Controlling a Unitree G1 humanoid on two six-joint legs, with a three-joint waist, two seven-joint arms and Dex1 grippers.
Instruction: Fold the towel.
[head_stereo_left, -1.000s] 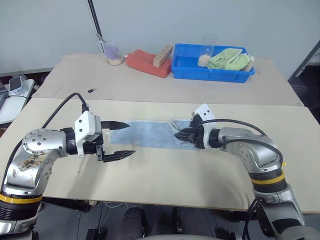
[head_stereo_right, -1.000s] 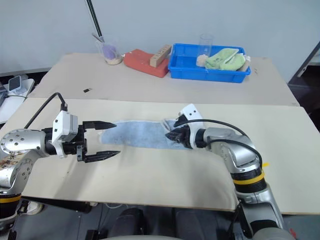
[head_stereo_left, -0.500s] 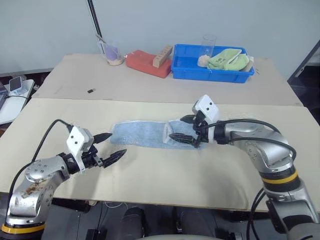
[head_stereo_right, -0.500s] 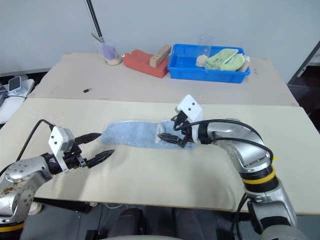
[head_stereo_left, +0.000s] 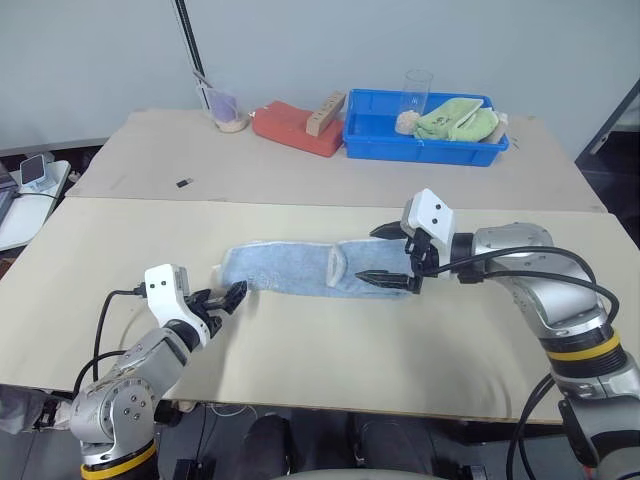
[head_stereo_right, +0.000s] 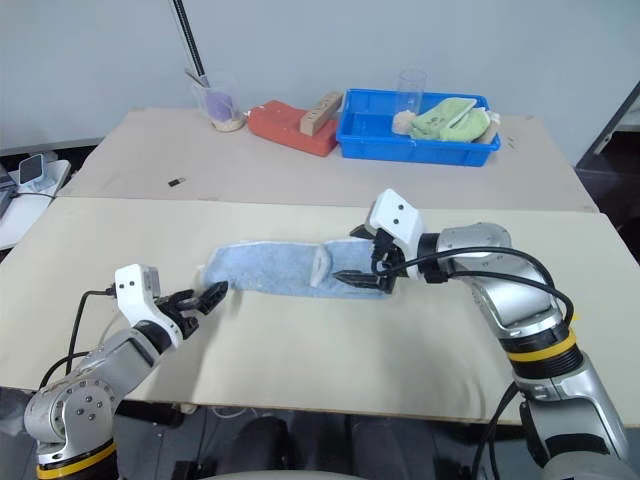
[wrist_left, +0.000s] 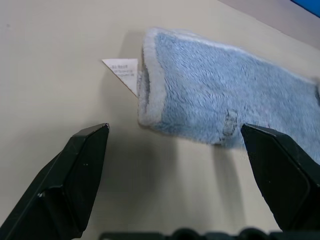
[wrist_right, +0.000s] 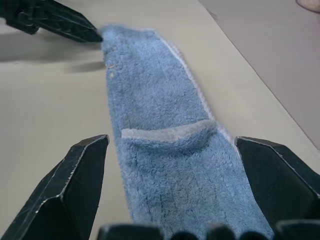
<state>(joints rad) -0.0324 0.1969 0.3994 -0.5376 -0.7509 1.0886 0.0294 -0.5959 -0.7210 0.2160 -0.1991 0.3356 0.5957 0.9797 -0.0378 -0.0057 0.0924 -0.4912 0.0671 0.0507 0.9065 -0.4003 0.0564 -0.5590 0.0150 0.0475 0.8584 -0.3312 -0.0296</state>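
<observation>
Nearest the front edge of the tabletop (head_stereo_left: 330, 370), toward its left corner, the left gripper (head_stereo_left: 224, 300) hung low with its two black fingers spread apart and nothing between them, its tips just beside the left end of the towel (head_stereo_left: 290, 270). That towel, light blue terry cloth with a thin white edging, lay as a long narrow band across the middle of the near tabletop, running from left to right; a small white tag (wrist_left: 124, 71) stuck out at its left end, and a small dark embroidered figure (wrist_left: 230, 122) showed near that end's front corner. Toward the right part of the band a flap of cloth lay doubled back on itself, its pale edge (wrist_right: 167, 133) crossing the band. Over the towel's right end the right gripper (head_stereo_left: 388, 253) hovered, its fingers released and wide, holding nothing. Beyond a seam, on the far tabletop (head_stereo_left: 150, 165), a small dark object (head_stereo_left: 184, 182) lay toward the left edge; along the back edge stood a clear cup (head_stereo_left: 226, 105), a red-orange pad (head_stereo_left: 290, 125) with a wooden block (head_stereo_left: 326, 110) on it, and a blue tray (head_stereo_left: 425, 145) holding a light green cloth (head_stereo_left: 458, 120) and a clear glass (head_stereo_left: 418, 88)
</observation>
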